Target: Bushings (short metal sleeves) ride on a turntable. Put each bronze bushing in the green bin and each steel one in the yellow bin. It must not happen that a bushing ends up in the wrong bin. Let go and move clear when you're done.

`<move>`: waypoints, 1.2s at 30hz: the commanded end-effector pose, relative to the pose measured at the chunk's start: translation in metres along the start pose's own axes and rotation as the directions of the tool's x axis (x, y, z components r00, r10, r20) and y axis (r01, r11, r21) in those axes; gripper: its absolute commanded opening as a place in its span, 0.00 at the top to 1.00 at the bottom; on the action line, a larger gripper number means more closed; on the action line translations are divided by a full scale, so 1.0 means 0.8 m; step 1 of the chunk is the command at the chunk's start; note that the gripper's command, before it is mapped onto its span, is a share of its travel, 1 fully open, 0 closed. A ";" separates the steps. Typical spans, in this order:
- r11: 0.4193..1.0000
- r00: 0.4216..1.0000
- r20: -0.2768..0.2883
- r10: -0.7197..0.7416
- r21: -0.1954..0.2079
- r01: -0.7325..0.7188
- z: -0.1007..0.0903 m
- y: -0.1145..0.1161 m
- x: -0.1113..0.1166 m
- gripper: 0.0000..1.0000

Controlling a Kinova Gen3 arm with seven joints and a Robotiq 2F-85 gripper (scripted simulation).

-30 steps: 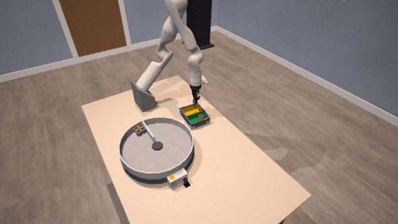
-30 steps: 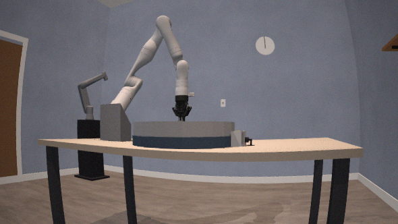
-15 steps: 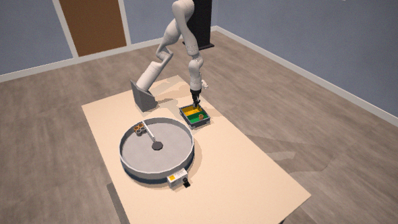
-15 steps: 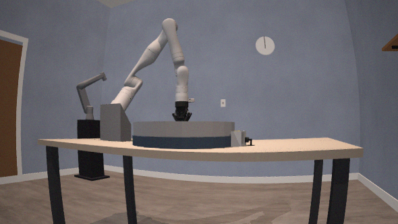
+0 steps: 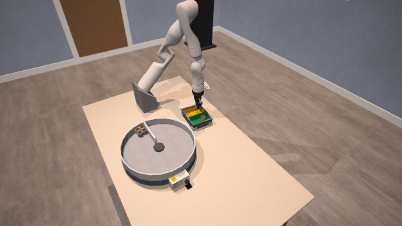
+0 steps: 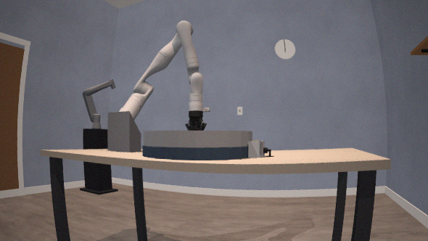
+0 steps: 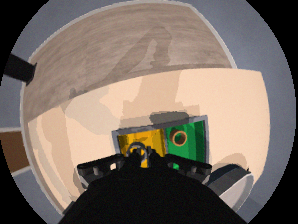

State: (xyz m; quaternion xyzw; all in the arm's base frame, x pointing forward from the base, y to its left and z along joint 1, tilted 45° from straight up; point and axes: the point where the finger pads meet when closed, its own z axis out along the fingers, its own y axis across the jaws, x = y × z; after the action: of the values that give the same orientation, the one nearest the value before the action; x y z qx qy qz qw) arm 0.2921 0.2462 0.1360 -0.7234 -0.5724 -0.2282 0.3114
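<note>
My gripper (image 5: 197, 103) (image 6: 196, 127) (image 7: 143, 151) is black, my arm (image 5: 195, 44) (image 6: 159, 59) whitish. Near the tabletop's (image 5: 235, 170) (image 6: 319, 156) (image 7: 235, 110) long edge, I see one bin yellow (image 5: 191, 111) (image 7: 131, 139), one green (image 5: 197, 119) (image 7: 196, 142), with an orange-brown bushing (image 5: 203, 118) (image 7: 178, 138) in the green. The turntable (image 5: 158, 120) (image 6: 197, 139) is grey above a navy band; the tabletop, pale peach.
</note>
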 end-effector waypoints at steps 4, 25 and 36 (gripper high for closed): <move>1.000 1.000 0.000 0.004 0.002 -0.004 0.005 -0.002 0.002 1.00; 1.000 1.000 0.000 0.003 0.002 -0.003 0.019 -0.002 0.002 1.00; 1.000 1.000 0.000 0.004 0.002 -0.004 0.020 -0.002 0.002 1.00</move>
State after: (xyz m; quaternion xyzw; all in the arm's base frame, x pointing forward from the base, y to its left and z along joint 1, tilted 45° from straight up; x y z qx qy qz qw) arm 0.2907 0.2585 0.1264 -0.7211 -0.5760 -0.2280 0.3103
